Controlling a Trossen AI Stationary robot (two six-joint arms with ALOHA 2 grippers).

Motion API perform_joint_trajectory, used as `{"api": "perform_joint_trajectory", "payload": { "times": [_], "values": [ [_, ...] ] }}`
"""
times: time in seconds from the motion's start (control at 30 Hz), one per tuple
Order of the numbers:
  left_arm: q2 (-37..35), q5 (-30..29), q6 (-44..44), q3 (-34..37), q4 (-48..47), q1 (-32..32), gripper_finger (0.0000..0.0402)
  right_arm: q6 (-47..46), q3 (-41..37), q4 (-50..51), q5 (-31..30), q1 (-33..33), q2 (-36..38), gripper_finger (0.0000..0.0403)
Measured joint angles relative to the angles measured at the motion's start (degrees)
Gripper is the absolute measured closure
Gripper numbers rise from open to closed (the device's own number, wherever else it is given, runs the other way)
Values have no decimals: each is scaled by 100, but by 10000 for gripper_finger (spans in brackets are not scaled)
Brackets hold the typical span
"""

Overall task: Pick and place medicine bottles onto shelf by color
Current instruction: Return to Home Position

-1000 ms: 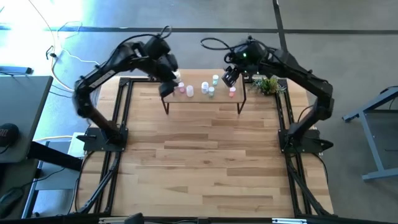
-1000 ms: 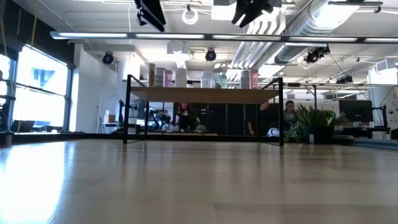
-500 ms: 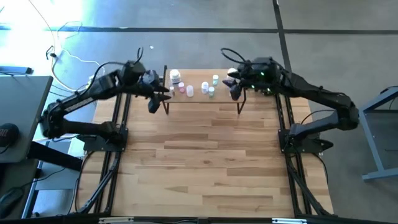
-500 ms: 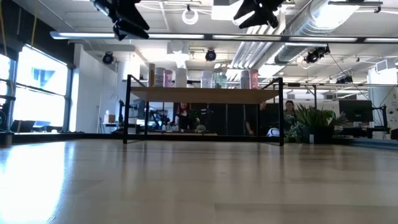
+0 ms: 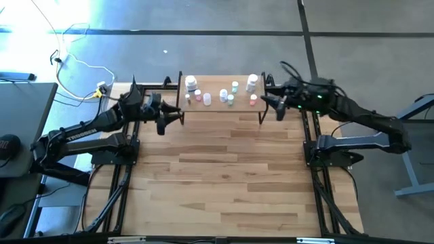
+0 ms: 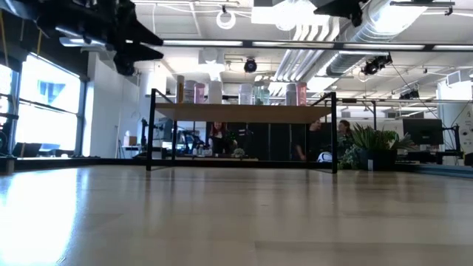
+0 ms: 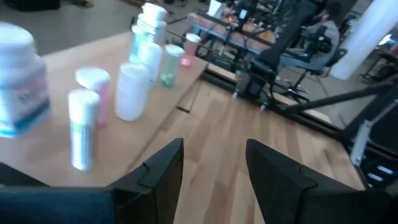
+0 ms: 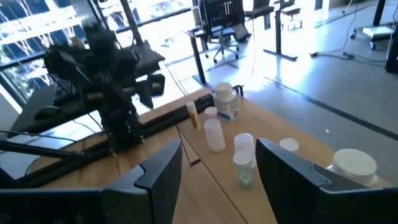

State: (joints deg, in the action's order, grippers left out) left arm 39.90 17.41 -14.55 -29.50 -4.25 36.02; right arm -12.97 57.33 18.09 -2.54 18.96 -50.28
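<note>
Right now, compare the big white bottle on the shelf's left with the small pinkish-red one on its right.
Size: the big white plastic bottle is bulkier than the small pinkish-red plastic bottle. Colour: the big bottle is white with a blue-printed label, the small bottle tinted pink. Place: the big bottle stands at the light-wood shelf's back left, the small bottle at its front right. Both stand upright, free of the open left gripper and right gripper.

From above, the medicine bottles [image 5: 223, 93] on the shelf [image 5: 218, 107] are small, but their tints can be told apart. The low view's top edge cuts off the right gripper [image 6: 336, 7], and the left wrist view crops the large bottle [image 7: 22, 87].
</note>
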Motion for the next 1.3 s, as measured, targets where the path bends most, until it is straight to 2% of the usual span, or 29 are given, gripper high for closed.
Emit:
{"api": "perform_joint_trajectory", "payload": {
  "times": [0.2, 0.43, 0.6, 0.83, 1.03, 1.3],
  "values": [
    [-251, -149, -183, 737, 901, -335, 236, -214, -651, -13, 0, 0, 1051, 206],
    [-252, -306, -108, 1239, 1693, -618, 238, -381, -1652, -130, -52, 0, 2331, 206],
    [-254, -363, -166, 1855, 2632, -886, 238, -786, -2295, -183, -33, 0, 3162, 206],
    [-263, -818, -483, 2796, 3887, -1262, 238, -1179, -3164, -434, 108, 0, 4030, 206],
    [-267, -953, -219, 2877, 4030, -1565, 238, -1405, -4219, -1471, 433, 0, 4426, 206],
    [-265, -1042, 61, 2877, 4022, -1741, 239, -1654, -5585, -3287, 744, 0, 4480, 206]
  ]
}}
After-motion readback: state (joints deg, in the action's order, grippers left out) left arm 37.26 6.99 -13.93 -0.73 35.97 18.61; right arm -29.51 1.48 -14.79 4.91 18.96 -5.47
